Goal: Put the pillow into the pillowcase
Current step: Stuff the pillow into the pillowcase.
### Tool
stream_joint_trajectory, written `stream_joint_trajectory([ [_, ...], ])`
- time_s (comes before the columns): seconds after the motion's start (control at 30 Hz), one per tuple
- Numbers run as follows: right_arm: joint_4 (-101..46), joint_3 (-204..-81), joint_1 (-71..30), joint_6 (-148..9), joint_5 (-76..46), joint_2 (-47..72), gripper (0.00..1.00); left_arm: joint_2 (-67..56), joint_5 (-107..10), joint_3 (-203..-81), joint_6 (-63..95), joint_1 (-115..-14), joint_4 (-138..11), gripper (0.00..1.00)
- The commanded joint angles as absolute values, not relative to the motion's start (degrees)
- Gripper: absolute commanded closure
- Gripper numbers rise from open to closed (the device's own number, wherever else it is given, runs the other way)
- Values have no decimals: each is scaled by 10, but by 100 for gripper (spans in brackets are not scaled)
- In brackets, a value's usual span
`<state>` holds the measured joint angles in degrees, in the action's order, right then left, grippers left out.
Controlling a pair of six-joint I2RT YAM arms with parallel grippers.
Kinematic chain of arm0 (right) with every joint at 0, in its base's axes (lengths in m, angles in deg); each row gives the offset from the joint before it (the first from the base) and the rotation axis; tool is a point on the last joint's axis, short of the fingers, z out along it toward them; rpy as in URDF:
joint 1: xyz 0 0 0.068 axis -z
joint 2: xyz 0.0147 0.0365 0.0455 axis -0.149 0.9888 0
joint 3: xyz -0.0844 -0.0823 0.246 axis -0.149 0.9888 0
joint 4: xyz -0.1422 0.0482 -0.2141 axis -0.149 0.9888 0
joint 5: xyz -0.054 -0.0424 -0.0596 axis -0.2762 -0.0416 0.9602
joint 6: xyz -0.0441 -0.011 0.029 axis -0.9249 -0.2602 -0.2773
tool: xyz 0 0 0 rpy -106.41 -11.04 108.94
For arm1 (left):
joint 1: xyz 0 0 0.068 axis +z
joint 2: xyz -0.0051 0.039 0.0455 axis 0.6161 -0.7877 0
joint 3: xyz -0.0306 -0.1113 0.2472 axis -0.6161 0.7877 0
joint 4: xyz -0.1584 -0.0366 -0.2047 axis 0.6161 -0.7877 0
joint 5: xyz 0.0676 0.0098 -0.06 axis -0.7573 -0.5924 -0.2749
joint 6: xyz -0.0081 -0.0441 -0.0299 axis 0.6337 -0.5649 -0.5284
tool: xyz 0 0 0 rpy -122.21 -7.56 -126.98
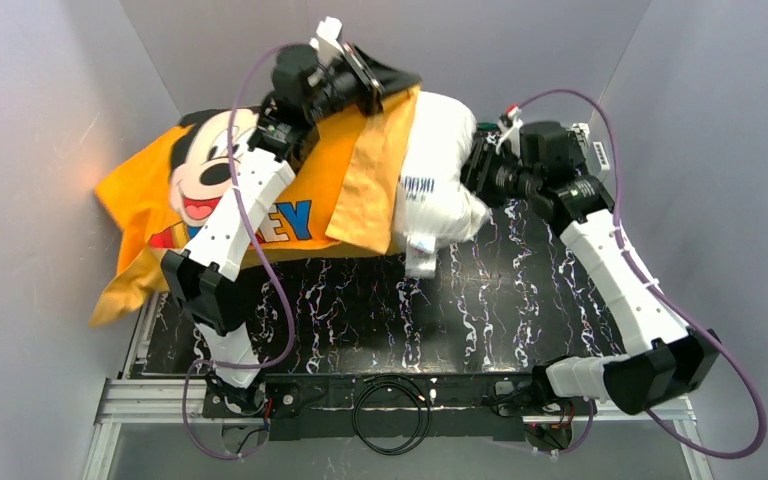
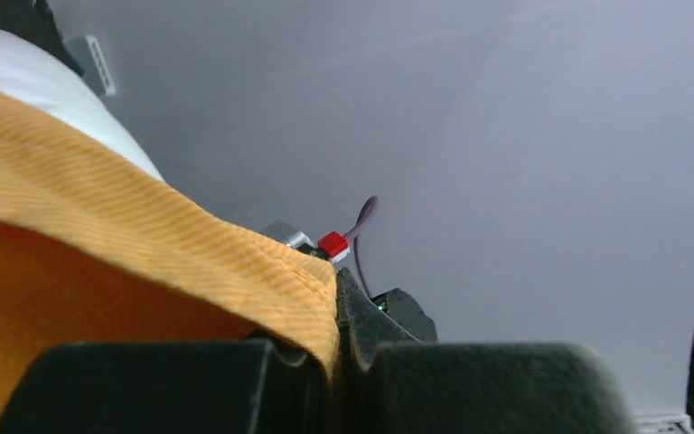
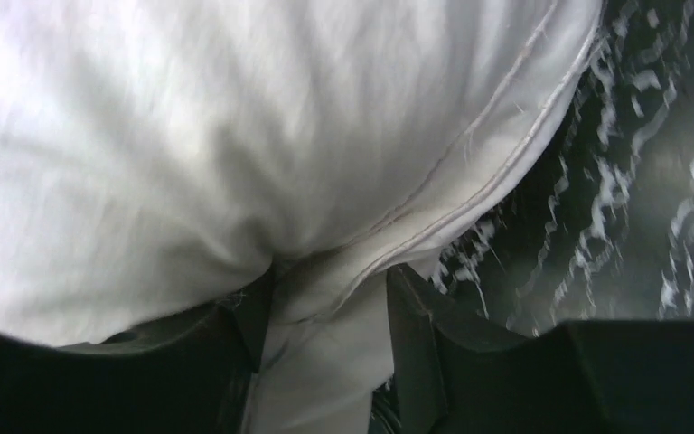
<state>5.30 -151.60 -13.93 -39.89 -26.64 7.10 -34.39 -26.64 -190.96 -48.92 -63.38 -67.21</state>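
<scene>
Pillow (image 1: 440, 150) looks partly inside pillowcase (image 1: 350, 185); exposed end sits at my right gripper (image 3: 325, 348), jaws straddling its seam, grip unclear. My left gripper (image 2: 339, 330) pinches the case hem. Remainder needs stuffing.

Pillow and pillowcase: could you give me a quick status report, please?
Left fingers shut on pillowcase hem. Right fingers astride pillow seam, grip unclear. Right end of pillow outside pillowcase. No obstruction seen.
</scene>
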Motion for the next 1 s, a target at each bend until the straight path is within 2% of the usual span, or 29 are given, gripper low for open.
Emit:
stream_joint_trajectory([
  [0.0, 98, -1423, -152, -448, -239, -15, 34, -229, -242, -1737, -460, -696, -553, 100],
  [0.17, 230, -1398, -128, -461, -77, -59, 3, -146, -277, -1507, -466, -700, -526, 100],
  [0.33, 227, -1398, -90, -464, -93, -41, 2, -132, -278, -1446, -465, -701, -520, 100],
  [0.5, 204, -1317, -7, -413, -231, -8, 2, -155, -259, -1470, -464, -701, -521, 100],
  [0.63, 72, -1206, 19, -324, -349, -49, 2, -170, -246, -1489, -469, -705, -521, 100],
  [0.8, -320, -1030, 18, -101, -455, -81, 2, -205, -217, -1547, -485, -742, -521, 100],
  [0.87, -428, -1009, 18, -54, -468, -63, 8, -236, -197, -1592, -500, -778, -521, 100],
  [0.9, -467, -1011, 16, -39, -476, -47, 16, -254, -185, -1619, -511, -798, -520, 100],
  [0.97, -550, -1022, 8, -12, -496, -16, 40, -304, -165, -1679, -535, -842, -521, 100],
])
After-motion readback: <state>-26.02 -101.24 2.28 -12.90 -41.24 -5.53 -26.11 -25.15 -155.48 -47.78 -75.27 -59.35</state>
